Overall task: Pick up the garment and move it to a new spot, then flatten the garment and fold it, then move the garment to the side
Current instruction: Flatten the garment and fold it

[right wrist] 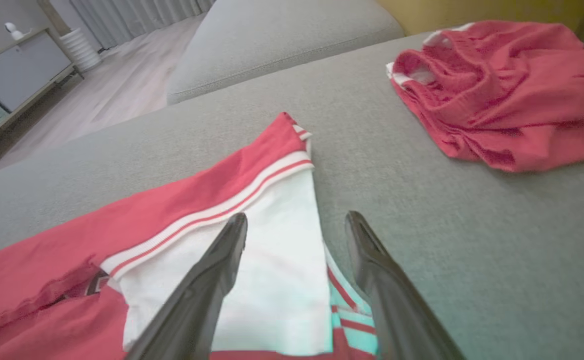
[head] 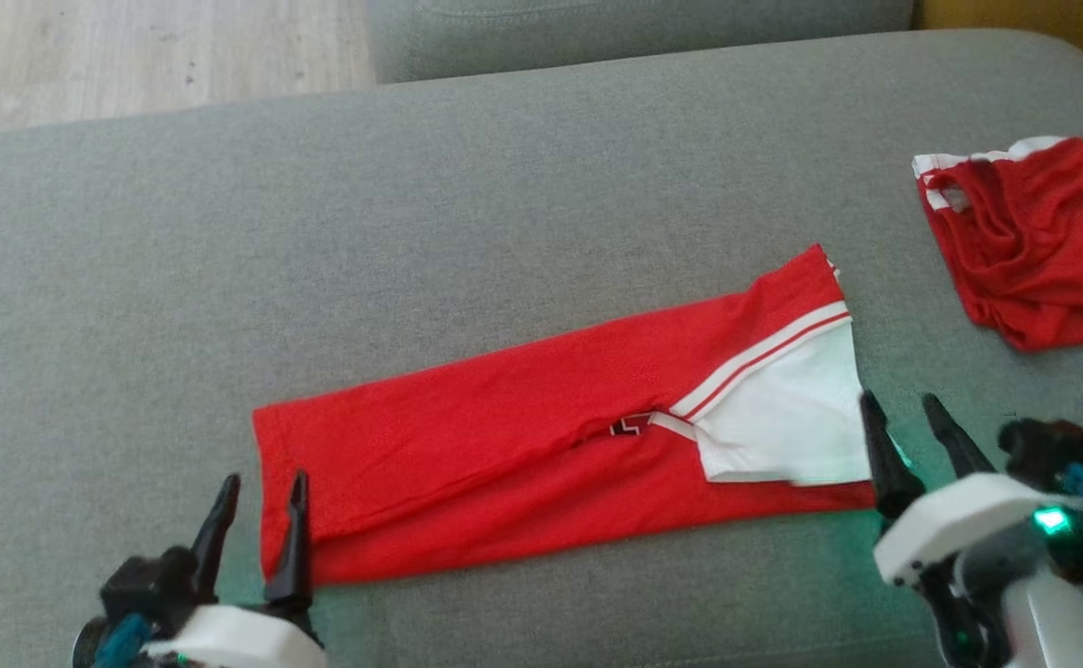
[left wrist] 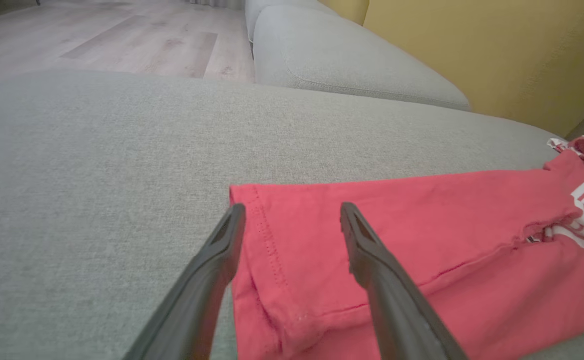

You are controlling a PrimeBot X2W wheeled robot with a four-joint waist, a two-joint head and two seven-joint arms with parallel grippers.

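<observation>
I see the garment [head: 522, 436] lying as a long folded red strip on the grey cushion [head: 411, 232]; my left gripper [head: 264, 478] gapes wide astride its hem, my right gripper [head: 897, 399] wide at the white end, neither gripping

Support: grey woven-fabric sofa cushion [head: 225, 232]. Lying on it: long folded red-and-white garment [head: 504, 436], flat; crumpled red cloth [head: 1042, 250] well apart.

The head camera looks down on the grey fabric sofa cushion [head: 318, 232], the folded red-and-white garment [head: 504, 445] across mid-frame. Wrist cameras sit low and close at its ends (left: red hem; right: white panel). Head and right wrist views share the crumpled red cloth [head: 1042, 241], upper right.
</observation>
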